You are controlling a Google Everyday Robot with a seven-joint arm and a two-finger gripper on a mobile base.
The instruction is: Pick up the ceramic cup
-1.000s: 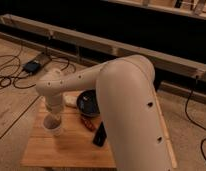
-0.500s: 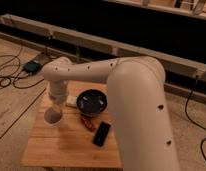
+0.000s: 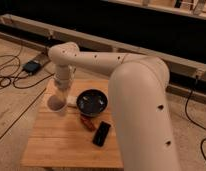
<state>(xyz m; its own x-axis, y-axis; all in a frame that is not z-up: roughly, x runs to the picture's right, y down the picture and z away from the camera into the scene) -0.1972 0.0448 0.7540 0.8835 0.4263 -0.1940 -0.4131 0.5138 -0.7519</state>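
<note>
**Arm over the table's left edge, cup below the wrist**

Where my white, jointed arm (image 3: 121,75) bends down from its rounded elbow, the gripper (image 3: 61,92) hangs over the left side of the small, square wooden table (image 3: 56,145). The small white ceramic cup (image 3: 56,103), tapered with a darker inside, sits right at the gripper's lower end, at the table's left edge. The cup is lifted off the wood, and my grip is closed on it.

Just right of the cup: a wide, dark, shallow bowl (image 3: 91,101), upright on the table, near but apart from the cup. In front of the bowl, a small reddish-brown object (image 3: 88,123) lies on the wood, kind unclear. Beside that, nearer the front edge, a flat black rectangular device (image 3: 101,133) lies tilted.

On the floor to the left, a small dark box (image 3: 32,66) with black cables (image 3: 8,80) looping away.
</note>
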